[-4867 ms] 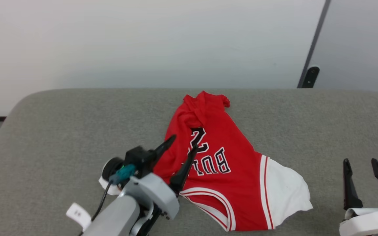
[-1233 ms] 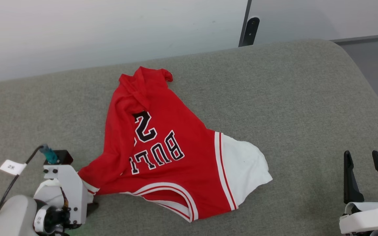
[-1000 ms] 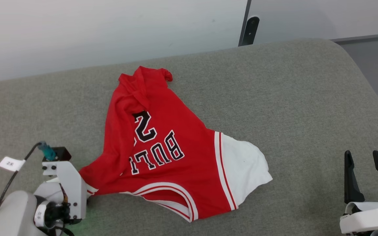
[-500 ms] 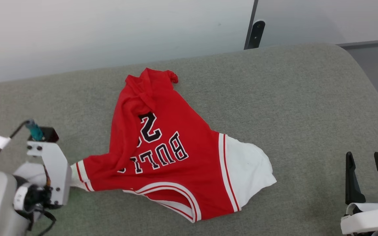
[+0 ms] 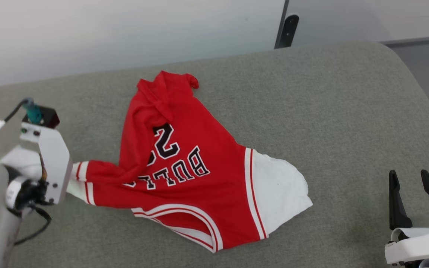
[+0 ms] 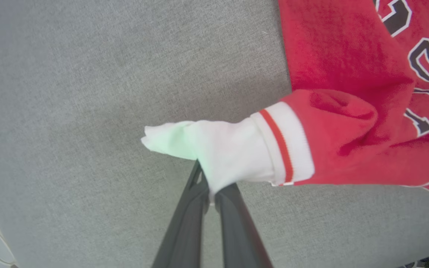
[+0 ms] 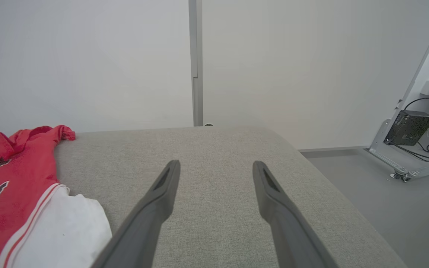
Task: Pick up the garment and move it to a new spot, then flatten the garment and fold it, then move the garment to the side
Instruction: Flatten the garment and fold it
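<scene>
The garment (image 5: 184, 167) lies rumpled on the grey padded surface (image 5: 330, 111), left of the middle in the head view. Its lettering (image 5: 179, 163) reads upside down from the robot's side and its far end is bunched into a red fold. The left gripper (image 6: 210, 186) has its jaws clenched on the end of 1 white sleeve (image 6: 222, 152), which stretches out to the robot's left while the body of the shirt rests on the surface. The right gripper (image 5: 407, 173) waits at the near right with its jaws spread wide on nothing, well apart from the other white sleeve (image 5: 277, 186).

This looks like a light, limp knit with no stiffness of its own, so it will likely sag, twist and drag wherever it is not held. Carried by 1 sleeve tip, the body would probably trail and bunch, and thin cloth could creep out of a narrow pinch. The striped trim (image 6: 283, 149) at the armhole looks thicker and should give a surer bite. For flattening, 2 holds at matching points, such as both shoulders or both hem corners, seem best
</scene>
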Available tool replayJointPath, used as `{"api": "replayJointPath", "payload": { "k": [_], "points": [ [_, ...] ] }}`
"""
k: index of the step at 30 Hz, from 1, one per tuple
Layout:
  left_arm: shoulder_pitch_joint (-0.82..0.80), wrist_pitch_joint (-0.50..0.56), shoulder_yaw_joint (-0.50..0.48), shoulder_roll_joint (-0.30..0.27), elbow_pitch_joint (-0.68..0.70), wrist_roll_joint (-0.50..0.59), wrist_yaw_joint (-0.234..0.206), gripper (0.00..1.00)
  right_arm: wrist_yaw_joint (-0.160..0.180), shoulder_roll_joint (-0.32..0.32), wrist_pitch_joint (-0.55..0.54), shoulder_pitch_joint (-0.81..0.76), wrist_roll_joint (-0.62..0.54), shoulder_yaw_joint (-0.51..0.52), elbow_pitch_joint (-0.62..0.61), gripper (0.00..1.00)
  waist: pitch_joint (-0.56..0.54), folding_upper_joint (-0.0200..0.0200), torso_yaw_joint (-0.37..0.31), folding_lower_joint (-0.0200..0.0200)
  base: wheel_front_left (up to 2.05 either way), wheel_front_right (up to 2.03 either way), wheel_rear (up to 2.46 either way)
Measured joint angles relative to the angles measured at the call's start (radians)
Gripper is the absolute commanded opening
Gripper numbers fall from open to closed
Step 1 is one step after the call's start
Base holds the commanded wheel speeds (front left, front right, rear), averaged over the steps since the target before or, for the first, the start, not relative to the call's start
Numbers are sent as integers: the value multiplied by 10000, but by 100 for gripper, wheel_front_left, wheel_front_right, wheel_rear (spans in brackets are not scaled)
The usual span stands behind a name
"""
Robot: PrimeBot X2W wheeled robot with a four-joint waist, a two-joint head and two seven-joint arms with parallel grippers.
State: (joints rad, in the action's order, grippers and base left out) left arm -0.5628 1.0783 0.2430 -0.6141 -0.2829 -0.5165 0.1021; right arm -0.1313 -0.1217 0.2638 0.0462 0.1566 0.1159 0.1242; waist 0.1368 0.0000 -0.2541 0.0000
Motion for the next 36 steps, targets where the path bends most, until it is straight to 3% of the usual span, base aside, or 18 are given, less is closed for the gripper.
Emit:
{"api": "replayJointPath", "payload": {
  "k": [8,17,19,21,22,23,24,25,26,27,36],
  "points": [
    [-1544,-320,1204,-303,-424,474,226,0,0,-61,0,181,109,-56,17,100,485,0,-236,0,0,0,0],
    [-2987,-1007,3014,127,-1758,311,270,2,0,-25,0,499,171,-226,42,100,1091,0,-468,0,0,0,0],
    [-3144,-1170,3294,240,-2150,228,272,15,0,-2,0,515,173,-247,82,100,1163,0,-527,0,0,0,0],
    [-3296,-1392,3515,336,-2548,215,272,22,0,10,0,575,180,-265,128,100,1218,0,-575,0,0,0,0],
    [-3333,-1480,3630,382,-2732,148,272,36,0,21,0,625,180,-270,148,100,1236,0,-592,0,0,0,0],
    [-3337,-1618,3687,449,-2943,86,272,61,0,33,0,649,180,-276,161,100,1245,0,-602,0,0,0,0],
    [-3340,-1732,3760,500,-3108,36,272,73,0,44,0,648,180,-276,192,100,1242,0,-604,0,0,0,0],
    [-3345,-1833,3835,531,-3241,-46,272,73,0,58,0,648,178,-280,230,100,1229,0,-602,0,0,0,0],
    [-3377,-1946,3902,558,-3365,-138,272,81,0,69,0,648,178,-280,253,100,1210,0,-598,0,0,0,0],
    [-3428,-2036,3992,566,-3450,-180,272,100,0,69,0,648,178,-272,284,100,1186,0,-587,0,0,0,0],
    [-3656,-2928,4322,441,-3793,-1032,286,100,0,-10,0,607,90,-265,554,100,632,0,-401,0,0,0,0]
  ]
}}
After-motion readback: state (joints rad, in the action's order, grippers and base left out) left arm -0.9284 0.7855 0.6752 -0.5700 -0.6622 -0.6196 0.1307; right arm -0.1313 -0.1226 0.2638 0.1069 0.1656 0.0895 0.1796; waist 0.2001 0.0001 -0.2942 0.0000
